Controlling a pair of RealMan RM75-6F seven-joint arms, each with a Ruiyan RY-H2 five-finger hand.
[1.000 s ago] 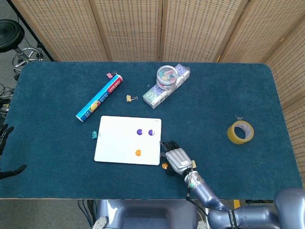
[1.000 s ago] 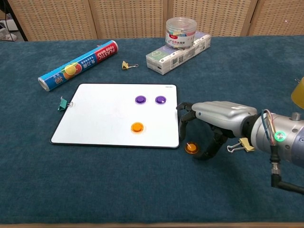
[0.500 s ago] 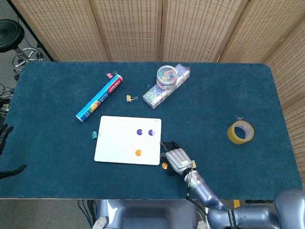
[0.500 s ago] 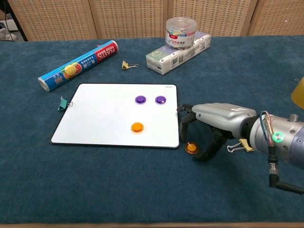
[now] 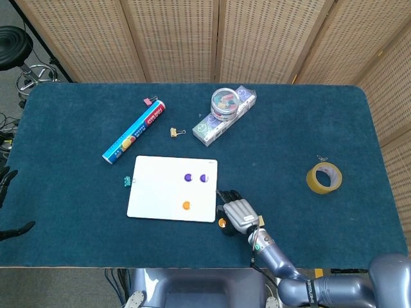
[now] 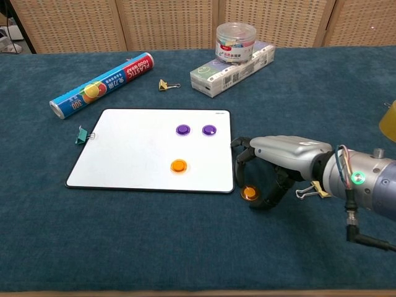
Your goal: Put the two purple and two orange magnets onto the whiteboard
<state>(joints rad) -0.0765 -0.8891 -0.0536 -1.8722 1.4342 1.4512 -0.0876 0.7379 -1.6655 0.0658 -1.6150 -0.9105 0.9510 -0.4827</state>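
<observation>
The whiteboard (image 5: 160,192) (image 6: 136,148) lies flat on the blue table. On it sit two purple magnets (image 5: 188,177) (image 5: 203,178) (image 6: 183,130) (image 6: 209,130) and one orange magnet (image 5: 186,205) (image 6: 179,165). A second orange magnet (image 5: 222,222) (image 6: 249,193) lies on the cloth just off the board's near right corner. My right hand (image 5: 239,213) (image 6: 281,151) arches over it, fingers on the board side and thumb on the other. Whether they touch it is unclear. My left hand (image 5: 5,183) shows only at the far left edge, fingers spread and empty.
A yellow tape roll (image 5: 323,177) lies far right. A blue wrap roll (image 5: 135,131), a box with a clear tub (image 5: 225,115) and a yellow clip (image 5: 176,132) lie behind the board. A green clip (image 5: 126,182) touches its left edge. Another clip (image 6: 312,189) lies by my right wrist.
My right hand has sunk slightly, its fingers drawing in closer around the loose orange magnet. The magnet itself has not moved.
</observation>
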